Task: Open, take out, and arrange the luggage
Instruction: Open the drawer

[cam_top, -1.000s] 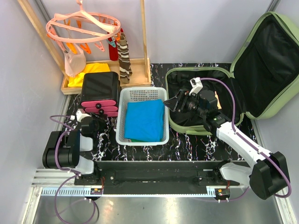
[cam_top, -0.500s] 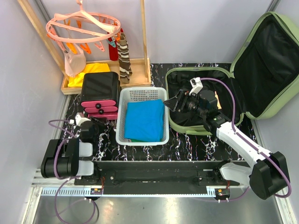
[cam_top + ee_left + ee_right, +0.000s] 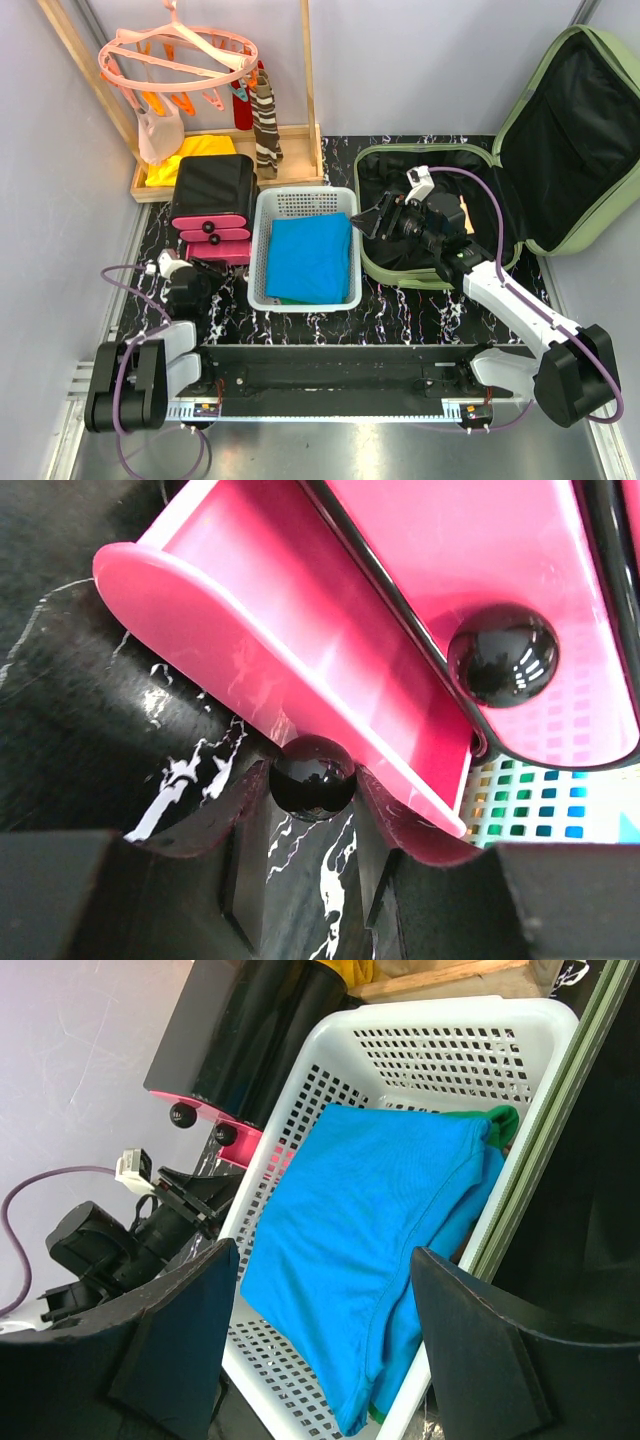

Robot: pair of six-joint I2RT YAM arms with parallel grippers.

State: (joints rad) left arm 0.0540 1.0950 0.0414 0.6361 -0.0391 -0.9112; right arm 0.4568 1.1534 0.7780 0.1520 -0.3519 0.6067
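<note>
On the right, open light-green luggage (image 3: 575, 130), black-lined inside

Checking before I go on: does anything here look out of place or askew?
The black case's lowest pink drawer stands pulled out, its knob pinched in the left gripper. Nothing looks spilled or damaged.

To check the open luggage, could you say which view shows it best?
Top external: the luggage shows both halves, lid raised. Right wrist catches only its green rim and part of its black inside; left wrist shows none of it.
</note>
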